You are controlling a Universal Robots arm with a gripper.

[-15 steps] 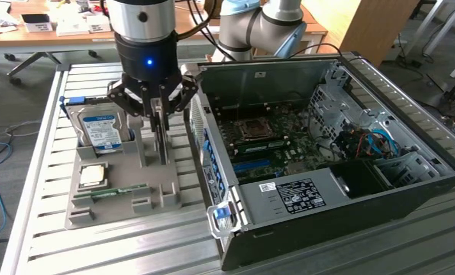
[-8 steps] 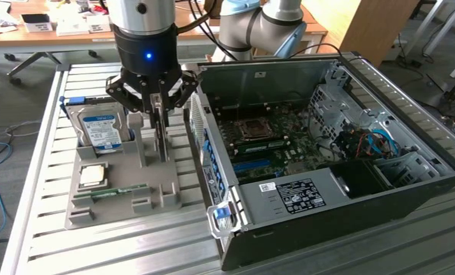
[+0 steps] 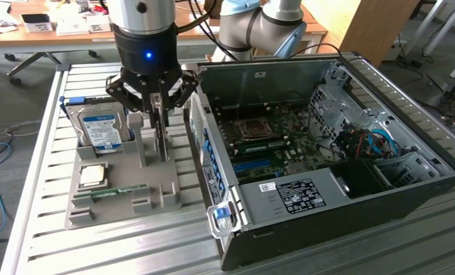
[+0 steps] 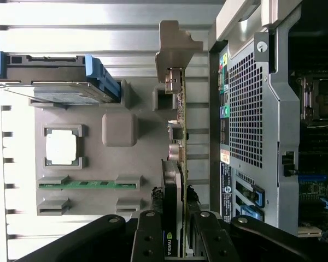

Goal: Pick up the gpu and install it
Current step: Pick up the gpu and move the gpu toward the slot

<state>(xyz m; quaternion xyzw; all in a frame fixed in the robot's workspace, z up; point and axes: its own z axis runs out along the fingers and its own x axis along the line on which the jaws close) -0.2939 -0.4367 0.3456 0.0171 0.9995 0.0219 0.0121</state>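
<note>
Grey moulded tray (image 3: 117,209) sits on the slatted aluminium table (image 3: 36,240) in the exterior view, close against the open computer case (image 3: 410,189). Each part has its own pocket, so you can reach it from above.

The gpu (image 3: 163,140) stands on edge in a slot along the tray's case-side edge. Standing upright, it offers both flat faces to the fingers. Your gripper (image 3: 160,112) is down over it with the jaws closed onto the card, one finger to each face. I judge the card is not yet lifted clear of its slot.

At the tray's far corner the hard drive (image 3: 101,129) stands in its cradle. The CPU (image 3: 92,175) lies flat in a square recess nearer the middle, and the RAM stick (image 3: 109,193) rests in a groove toward the near edge. The case lies on its side with the panel off, so the motherboard (image 3: 269,143) faces up for a straight descent.

In the wrist view the gripper (image 4: 176,243) clamps the gpu (image 4: 172,185) at its black cooler, with the fingers (image 4: 148,234) pressed to either side. The silver bracket (image 4: 174,46) caps the card's far end, out past the tray's (image 4: 120,164) edge over the table slats. The card runs parallel to the case's perforated rear panel (image 4: 246,109), just beside it but apart.

The other pockets are filled here too — hard drive (image 4: 54,90), CPU (image 4: 61,147) and RAM stick (image 4: 87,184), each seated in its own recess.
</note>
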